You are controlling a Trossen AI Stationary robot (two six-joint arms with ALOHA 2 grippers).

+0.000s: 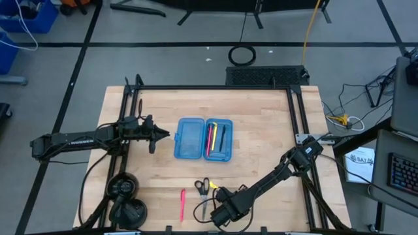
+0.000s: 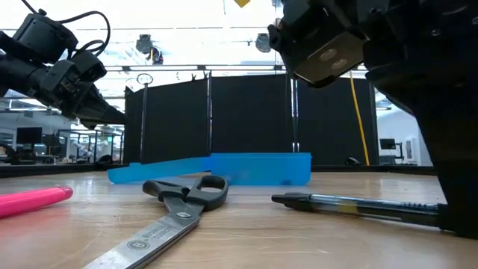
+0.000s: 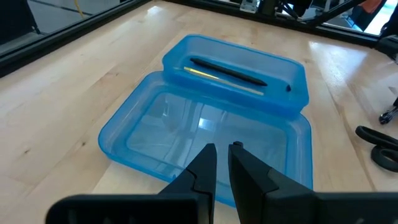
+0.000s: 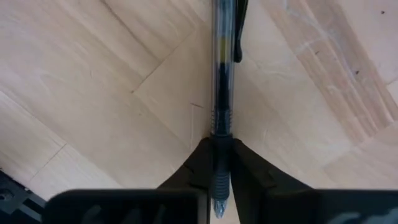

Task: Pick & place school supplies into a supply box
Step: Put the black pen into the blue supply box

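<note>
Right gripper (image 4: 216, 163) at lower centre of the high view, down on the table (image 1: 274, 130) near its front edge, clenched on a clear-barrelled pen (image 4: 221, 74). In the right wrist view, both dark fingers (image 4: 194, 167) pressed against the pen's grip section, tip toward the wrist, barrel running straight away over the wood. In the low view, same pen (image 2: 358, 205) lying flat at lower right, entering the dark gripper body at the right edge.

Just left of that gripper in the high view: scissors (image 1: 203, 188) with black handles, blades pointing toward the frame's bottom. In the low view, scissors (image 2: 175, 205) in the lower centre foreground, apart from the pen. Farther left, a pink pen (image 1: 182, 203) lying alone on the wood; in the low view at the lower left edge (image 2: 33, 200).

At centre of the high view: supply box (image 1: 202, 138), opened flat, two blue halves side by side. Left half empty; right half holding a pink, a yellow and a dark pen (image 1: 222, 136), side by side lengthwise.

Left gripper (image 3: 222, 163) at centre left of the high view (image 1: 157, 135), just left of the box, raised above the table. Fingers nearly together with a narrow gap, grasping nothing, aimed at the empty half.
</note>
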